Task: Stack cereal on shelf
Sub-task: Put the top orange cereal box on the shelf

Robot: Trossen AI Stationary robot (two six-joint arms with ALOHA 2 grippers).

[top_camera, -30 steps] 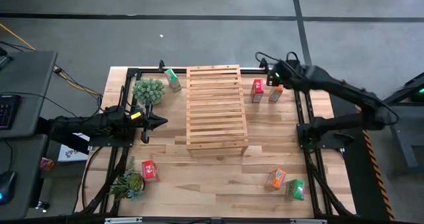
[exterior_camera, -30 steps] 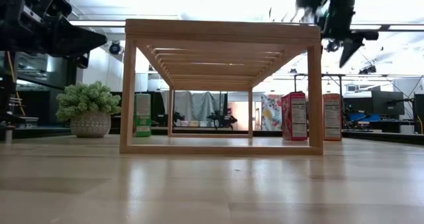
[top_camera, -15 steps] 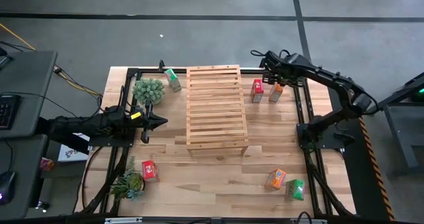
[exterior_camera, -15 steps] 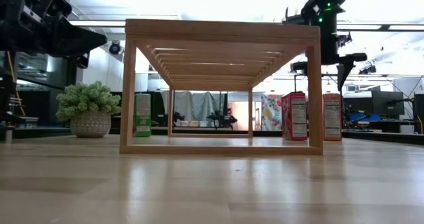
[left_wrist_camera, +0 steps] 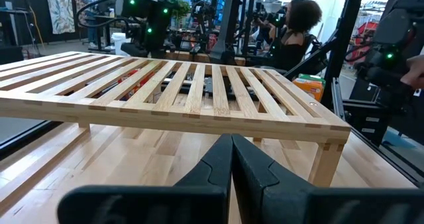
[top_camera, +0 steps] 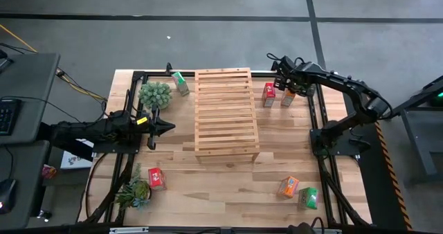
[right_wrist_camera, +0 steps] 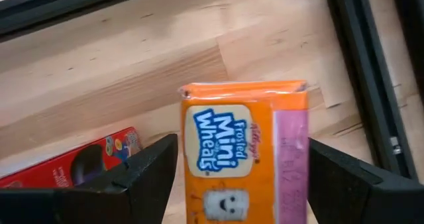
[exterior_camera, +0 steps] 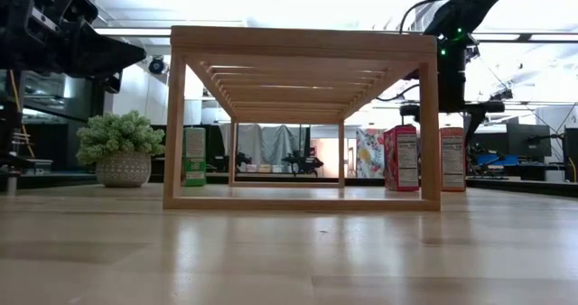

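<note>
Since half a second ago, the right gripper (top_camera: 289, 84) has dropped lower over the orange box (top_camera: 288, 96) at the table's far right. Its fingers (right_wrist_camera: 142, 174) are spread wide, one on each side of the box top (right_wrist_camera: 244, 148), not gripping it. A red box (top_camera: 268, 94) stands just beside the orange one, between it and the shelf (top_camera: 225, 111). Both boxes rest on the table (top_camera: 221, 185), not on the shelf. The left gripper (top_camera: 165, 127) waits near the shelf's left side, fingers (left_wrist_camera: 212, 168) pressed together, empty.
</note>
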